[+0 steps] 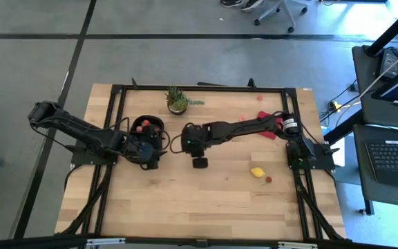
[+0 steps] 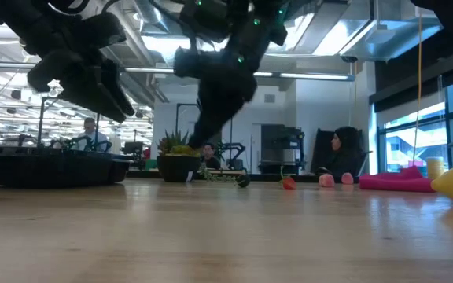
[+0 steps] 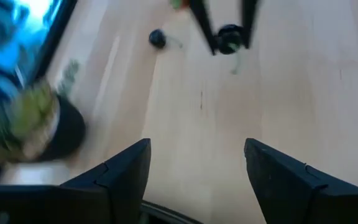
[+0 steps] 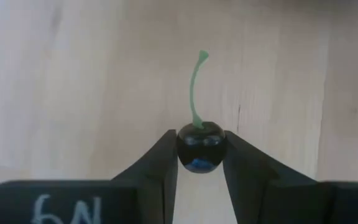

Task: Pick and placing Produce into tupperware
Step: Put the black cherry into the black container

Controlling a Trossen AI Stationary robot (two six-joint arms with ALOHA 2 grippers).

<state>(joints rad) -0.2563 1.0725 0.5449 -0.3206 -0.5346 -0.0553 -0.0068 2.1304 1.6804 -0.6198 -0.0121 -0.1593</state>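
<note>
**Cherry clamped, tub lies leftward**

We see the table (image 1: pixel 206 200): pale wood, smooth. Tub (image 1: pixel 146 128), glossy black plastic, sits near the left gripper (image 3: pixel 194 168), jaws apart, empty. Right gripper (image 4: pixel 201 163) is clamped on a dark round cherry (image 4: pixel 201 146) w/ green stem upright. Tub lies just left of it.

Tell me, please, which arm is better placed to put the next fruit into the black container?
The right. Its gripper already holds a dark cherry, close to the tupperware. The left gripper is open and empty.
</note>
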